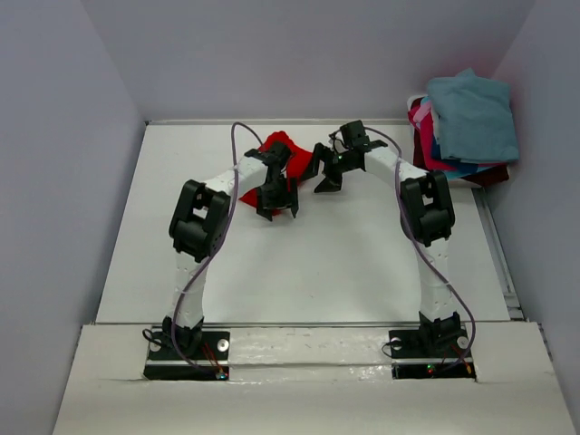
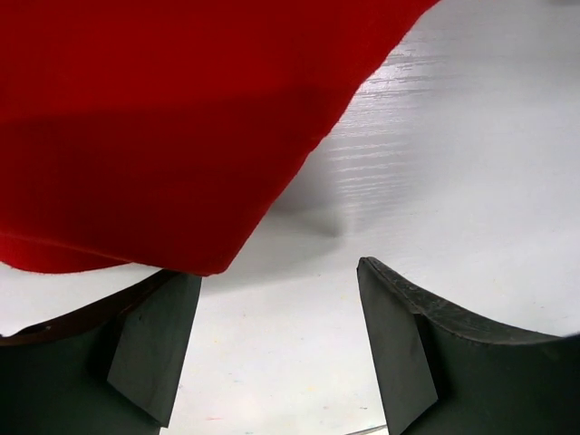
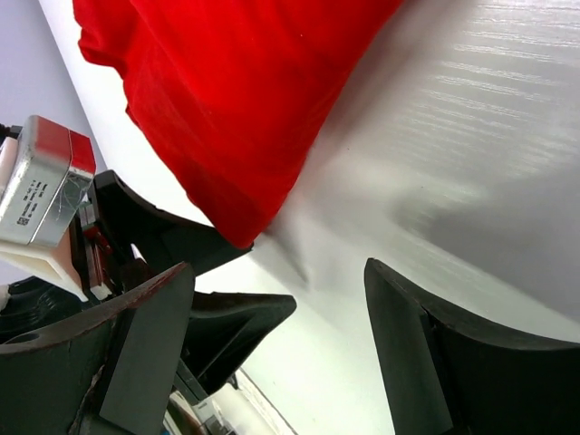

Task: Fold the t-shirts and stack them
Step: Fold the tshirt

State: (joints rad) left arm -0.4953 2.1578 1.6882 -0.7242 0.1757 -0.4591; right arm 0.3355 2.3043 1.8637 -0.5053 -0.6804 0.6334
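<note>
The bright red t-shirt (image 1: 283, 156) lies bunched on the white table (image 1: 326, 263) near its far middle. My left gripper (image 1: 276, 203) hangs at its near edge and partly hides it. In the left wrist view the red t-shirt (image 2: 163, 127) fills the upper left. The left gripper (image 2: 276, 344) is open over bare table, and the shirt's corner reaches just above its left finger (image 2: 154, 335). My right gripper (image 1: 324, 174) stands just right of the shirt, open and holding nothing. In the right wrist view the red t-shirt (image 3: 245, 100) lies beyond the open right gripper (image 3: 276, 353).
A pile of t-shirts sits at the table's far right corner, with teal-blue (image 1: 471, 113) on top and pink (image 1: 422, 136), blue (image 1: 458, 168) and dark maroon (image 1: 491, 176) beneath. Grey walls close the left, back and right. The left gripper's black fingers (image 3: 227, 313) show in the right wrist view.
</note>
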